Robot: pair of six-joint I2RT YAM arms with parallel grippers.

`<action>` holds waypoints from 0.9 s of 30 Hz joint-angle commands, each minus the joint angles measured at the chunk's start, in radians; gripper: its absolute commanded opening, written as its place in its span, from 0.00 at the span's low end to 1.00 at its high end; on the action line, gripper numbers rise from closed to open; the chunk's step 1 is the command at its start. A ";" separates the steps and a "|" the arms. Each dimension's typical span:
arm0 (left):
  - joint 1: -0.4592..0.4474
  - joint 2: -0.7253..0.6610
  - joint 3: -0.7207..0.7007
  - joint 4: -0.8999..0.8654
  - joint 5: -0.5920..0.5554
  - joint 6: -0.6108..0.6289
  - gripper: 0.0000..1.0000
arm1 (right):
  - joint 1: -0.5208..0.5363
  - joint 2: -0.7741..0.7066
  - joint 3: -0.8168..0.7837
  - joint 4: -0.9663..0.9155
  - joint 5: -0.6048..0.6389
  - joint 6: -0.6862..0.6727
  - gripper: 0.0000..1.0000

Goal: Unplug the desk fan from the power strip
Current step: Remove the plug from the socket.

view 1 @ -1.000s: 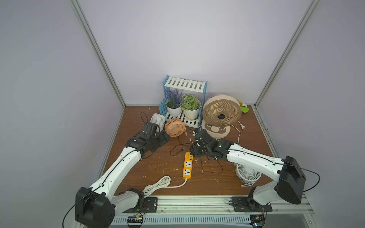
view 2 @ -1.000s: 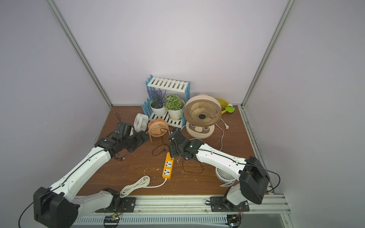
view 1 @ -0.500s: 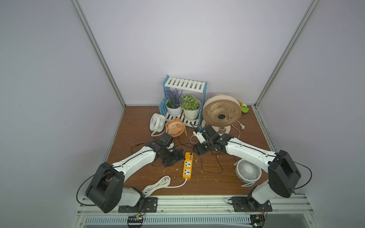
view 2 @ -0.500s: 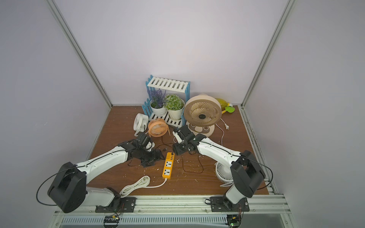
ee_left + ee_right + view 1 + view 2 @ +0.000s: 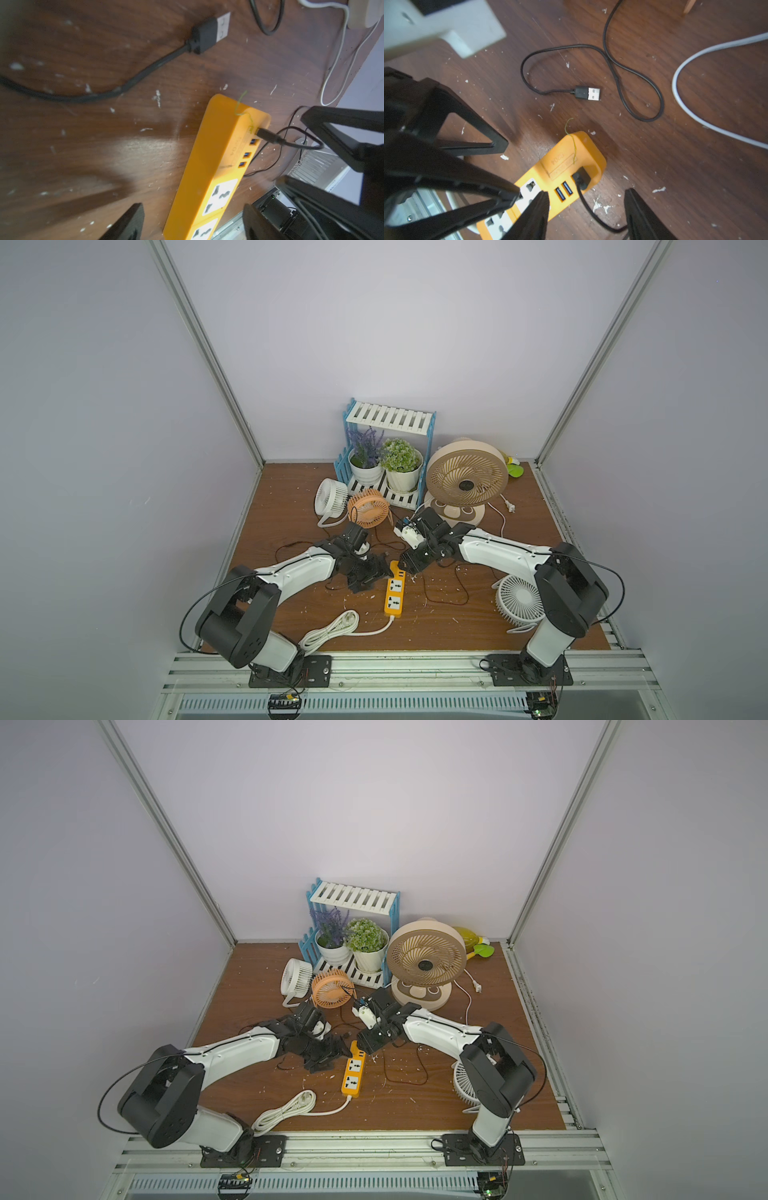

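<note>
While both arms crowded the middle of the table (image 5: 291, 497), the power strip (image 5: 395, 591) lay flat in both top views, port end at 12 o'clock and thick white cord (image 5: 332, 626) trailing to 7 o'clock. The left claw (image 5: 380, 576) sat at the strip's 10 o'clock and the right claw (image 5: 408, 567) at its 1 o'clock, both low by the port end. A white fan (image 5: 519, 599) lay face-up at 3 o'clock. I judged it the one on the thin black lead, though I couldn't trace that lead all the way.

Over to the left wrist: that claw's jaws stood apart, astride the strip (image 5: 218, 162), gripping nothing. The black plug (image 5: 268, 136) was seated in the endmost port. A loose plug (image 5: 205, 33) lay well apart on the wood.

From the right wrist: jaws apart here too, the black plug (image 5: 581, 178) and its lead between them, no pad touching.

So the step in hand was the approach for the pull, with nothing unplugged yet. Next, I reckoned, the left claw had to pin the strip down. The right had to close on the plug's body, not the lead, and draw straight out along the port's line.
</note>
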 commanded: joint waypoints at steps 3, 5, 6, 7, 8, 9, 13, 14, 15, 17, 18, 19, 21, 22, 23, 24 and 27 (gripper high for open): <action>-0.008 0.000 -0.013 0.033 -0.002 -0.019 0.78 | -0.006 -0.012 0.027 -0.013 -0.043 -0.081 0.61; -0.009 -0.001 -0.019 0.048 -0.002 -0.029 0.78 | -0.008 -0.007 0.036 -0.038 -0.043 -0.108 0.62; -0.009 -0.002 -0.020 0.052 -0.002 -0.031 0.78 | -0.011 -0.006 0.039 -0.049 -0.042 -0.121 0.62; -0.009 -0.002 -0.023 0.054 -0.002 -0.032 0.78 | -0.013 -0.006 0.042 -0.059 -0.038 -0.132 0.62; -0.009 -0.002 -0.025 0.058 -0.002 -0.031 0.78 | -0.015 -0.007 0.042 -0.068 -0.035 -0.140 0.62; -0.009 -0.001 -0.026 0.060 -0.002 -0.032 0.78 | -0.019 -0.010 0.040 -0.074 -0.030 -0.148 0.62; -0.009 -0.001 -0.027 0.066 0.001 -0.032 0.78 | -0.028 -0.027 0.025 -0.079 -0.030 -0.162 0.60; -0.009 0.000 -0.028 0.070 0.001 -0.032 0.78 | -0.030 -0.032 0.021 -0.080 -0.033 -0.166 0.59; -0.008 0.000 -0.028 0.075 0.002 -0.034 0.78 | -0.031 -0.035 0.019 -0.080 -0.035 -0.171 0.58; -0.009 0.005 -0.031 0.085 0.005 -0.035 0.77 | -0.030 -0.036 0.019 -0.080 -0.041 -0.183 0.56; -0.009 0.011 -0.033 0.092 0.010 -0.037 0.76 | -0.031 -0.032 0.021 -0.081 -0.045 -0.186 0.54; -0.009 0.015 -0.031 0.095 0.015 -0.038 0.75 | -0.031 -0.026 0.024 -0.084 -0.052 -0.189 0.52; -0.009 0.020 -0.028 0.098 0.021 -0.037 0.74 | -0.030 -0.013 0.035 -0.090 -0.068 -0.188 0.50; -0.010 0.021 -0.027 0.099 0.022 -0.037 0.74 | -0.030 -0.006 0.038 -0.091 -0.071 -0.183 0.49; -0.009 0.022 -0.026 0.099 0.024 -0.035 0.74 | -0.029 -0.001 0.042 -0.089 -0.074 -0.178 0.49; -0.009 0.022 -0.025 0.098 0.023 -0.034 0.73 | -0.029 0.001 0.041 -0.084 -0.072 -0.169 0.49; -0.010 0.025 -0.029 0.095 0.021 -0.032 0.71 | -0.029 0.007 0.031 -0.057 -0.079 -0.141 0.49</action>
